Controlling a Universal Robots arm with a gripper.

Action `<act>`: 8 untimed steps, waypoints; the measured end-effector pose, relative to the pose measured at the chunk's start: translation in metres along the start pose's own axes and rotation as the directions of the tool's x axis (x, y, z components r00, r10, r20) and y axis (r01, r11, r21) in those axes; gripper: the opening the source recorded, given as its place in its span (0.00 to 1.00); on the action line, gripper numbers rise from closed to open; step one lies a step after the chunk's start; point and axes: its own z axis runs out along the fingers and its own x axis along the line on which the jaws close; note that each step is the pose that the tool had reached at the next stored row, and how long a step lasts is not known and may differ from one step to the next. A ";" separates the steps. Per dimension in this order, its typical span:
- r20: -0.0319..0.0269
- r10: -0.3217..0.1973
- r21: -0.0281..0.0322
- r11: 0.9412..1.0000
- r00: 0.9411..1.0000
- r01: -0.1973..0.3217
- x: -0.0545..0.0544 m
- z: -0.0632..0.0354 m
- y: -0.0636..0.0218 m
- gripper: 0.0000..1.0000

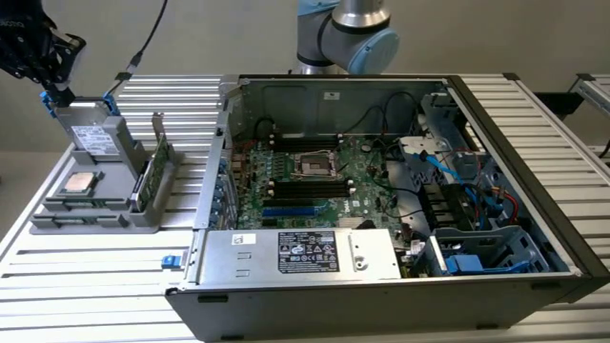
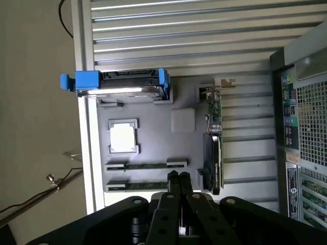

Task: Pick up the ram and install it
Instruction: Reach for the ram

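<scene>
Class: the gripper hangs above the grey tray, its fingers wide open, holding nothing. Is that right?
No. The gripper hangs above the grey tray, holding nothing, but its fingers are shut, not wide open; the wrist view shows this.

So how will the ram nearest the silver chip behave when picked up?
The ram looks thin and flat, probably stiff and light. It apparently stands on edge in a slot of the grey tray, leaving a narrow edge to grip, so it may slip or tilt.
</scene>
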 end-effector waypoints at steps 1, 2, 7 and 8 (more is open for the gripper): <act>-0.002 0.000 0.000 1.000 1.000 0.000 0.002 0.0004 -0.0002 0.10; -0.003 0.000 0.000 1.000 1.000 0.000 0.004 0.0006 -0.0004 0.10; -0.006 0.000 0.000 1.000 1.000 0.000 0.016 0.0020 -0.0014 0.10; -0.006 0.000 0.000 1.000 1.000 0.000 0.019 0.0023 -0.0017 0.10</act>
